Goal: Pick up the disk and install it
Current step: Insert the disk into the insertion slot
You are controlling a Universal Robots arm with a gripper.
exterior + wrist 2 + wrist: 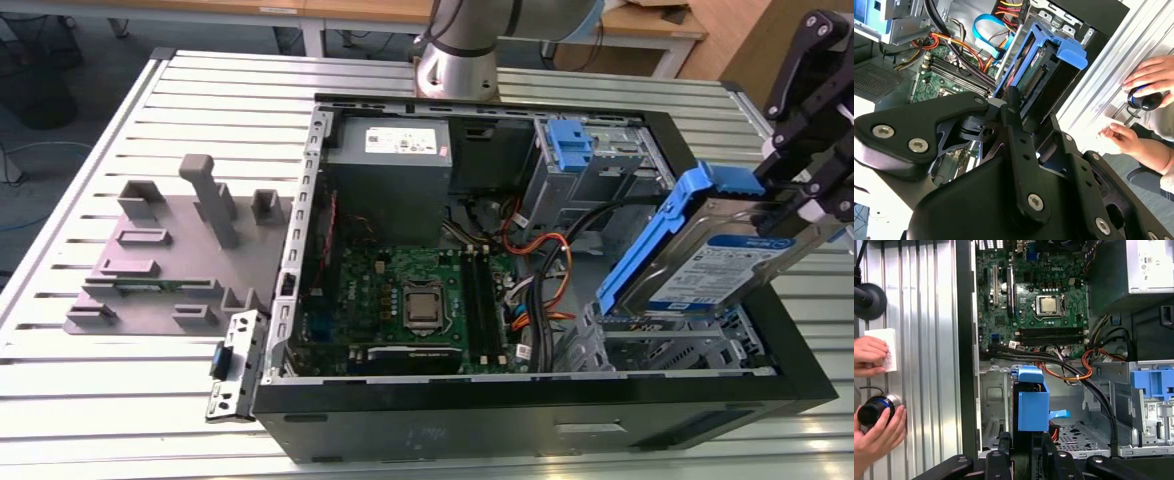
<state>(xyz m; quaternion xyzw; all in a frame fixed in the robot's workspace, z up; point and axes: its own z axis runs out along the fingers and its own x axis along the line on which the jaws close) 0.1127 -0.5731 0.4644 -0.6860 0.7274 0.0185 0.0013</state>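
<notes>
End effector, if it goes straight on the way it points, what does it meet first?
Probably the drive bay, reached first by the disk the end effector holds; depth is unclear.

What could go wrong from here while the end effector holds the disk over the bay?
1. The disk, gripped by the end effector, hangs tilted above the metal bay; it might catch on the bay's edge.
2. Black and orange cables run beside the bay and might get pinched.
3. A person's hand lies on the table beside the case, near the arm.

Gripper [801,205], seemingly clamped on the disk [714,265], at exterior view's right
</notes>
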